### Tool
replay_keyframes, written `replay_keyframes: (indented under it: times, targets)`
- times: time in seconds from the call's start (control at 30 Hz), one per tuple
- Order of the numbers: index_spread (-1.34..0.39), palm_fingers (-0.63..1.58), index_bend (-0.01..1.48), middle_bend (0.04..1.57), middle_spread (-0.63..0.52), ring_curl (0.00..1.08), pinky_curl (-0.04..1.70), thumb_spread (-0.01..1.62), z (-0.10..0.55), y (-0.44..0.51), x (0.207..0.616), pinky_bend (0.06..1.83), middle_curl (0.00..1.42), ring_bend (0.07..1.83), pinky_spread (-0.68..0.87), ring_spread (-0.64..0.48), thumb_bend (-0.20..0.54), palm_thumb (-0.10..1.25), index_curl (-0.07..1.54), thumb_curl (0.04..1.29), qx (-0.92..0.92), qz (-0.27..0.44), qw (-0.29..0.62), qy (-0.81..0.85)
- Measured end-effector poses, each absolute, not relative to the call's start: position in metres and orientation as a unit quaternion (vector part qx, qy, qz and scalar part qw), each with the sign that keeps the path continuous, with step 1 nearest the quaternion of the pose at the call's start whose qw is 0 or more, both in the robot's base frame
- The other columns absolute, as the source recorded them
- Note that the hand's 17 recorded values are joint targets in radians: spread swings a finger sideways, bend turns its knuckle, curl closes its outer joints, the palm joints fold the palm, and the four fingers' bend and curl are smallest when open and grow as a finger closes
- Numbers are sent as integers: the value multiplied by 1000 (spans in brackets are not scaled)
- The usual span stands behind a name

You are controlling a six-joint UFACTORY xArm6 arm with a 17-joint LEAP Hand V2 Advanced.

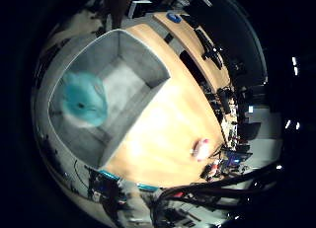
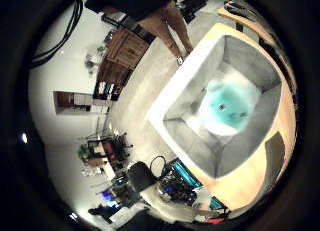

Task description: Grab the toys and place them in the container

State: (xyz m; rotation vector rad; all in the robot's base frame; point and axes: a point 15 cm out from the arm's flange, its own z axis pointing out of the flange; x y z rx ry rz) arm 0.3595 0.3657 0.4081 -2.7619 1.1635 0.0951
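A teal plush toy [image 2: 227,107] with a white underside is in mid-air, dropping into the grey fabric container [image 1: 148,65], above its floor; its outline is blurred. The container stands on a light wooden table [image 1: 168,134], near the table's edge. A second toy, small, pink and white [image 1: 200,148], lies on the bare tabletop well apart from the container. Nothing lies between the pink toy and the container. No part of the robot hand can be made out, so its finger state cannot be told. Room furniture and shelving [image 2: 117,61] surround the table.
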Motion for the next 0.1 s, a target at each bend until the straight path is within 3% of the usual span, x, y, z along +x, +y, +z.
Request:
replay_keyframes:
  times: [0.1]
  targets:
    - [-478, 213, 189, 423, -134, 288, 383, 793, 405, 363, 364, 1065, 423, 751, 148, -66, -44, 8, 573, 294, -919, 35, 71, 386]
